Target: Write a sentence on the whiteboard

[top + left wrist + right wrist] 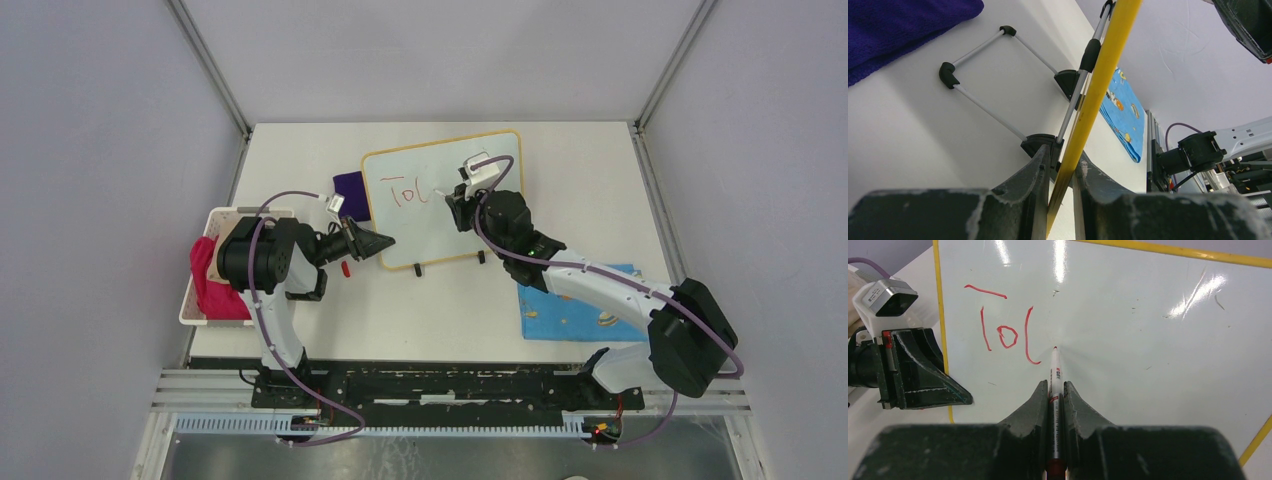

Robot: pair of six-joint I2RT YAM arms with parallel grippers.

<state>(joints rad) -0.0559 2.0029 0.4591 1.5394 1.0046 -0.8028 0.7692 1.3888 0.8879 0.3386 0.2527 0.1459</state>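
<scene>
Whiteboard (425,235) stands propped on its wire stand (990,112) around mid-bench (420,320), just right of a purple cloth (350,188). Your left jaws are clenched on its yellow frame (1100,80) near the lower left corner. Your right jaws grasp the red marker (1053,371), its tip touching the board just right of the sentence (1005,332), which reads "To" plus one open curve.

Watch your pressure. The board looks braced only by that one thin pinch on the frame and its stand, so a hard push from the marker could rock it back or twist it out of the left jaws, and the line would skip or wander. Too light a touch, and the stroke may break. Your right wrist passing low over the wet letters could smear them.

Count: one whiteboard, one marker, two black feet (417,268), two finished letters and one partial stroke. There are three cloths: purple, blue patterned (575,315), and pink (215,285) in one white basket (186,300).
</scene>
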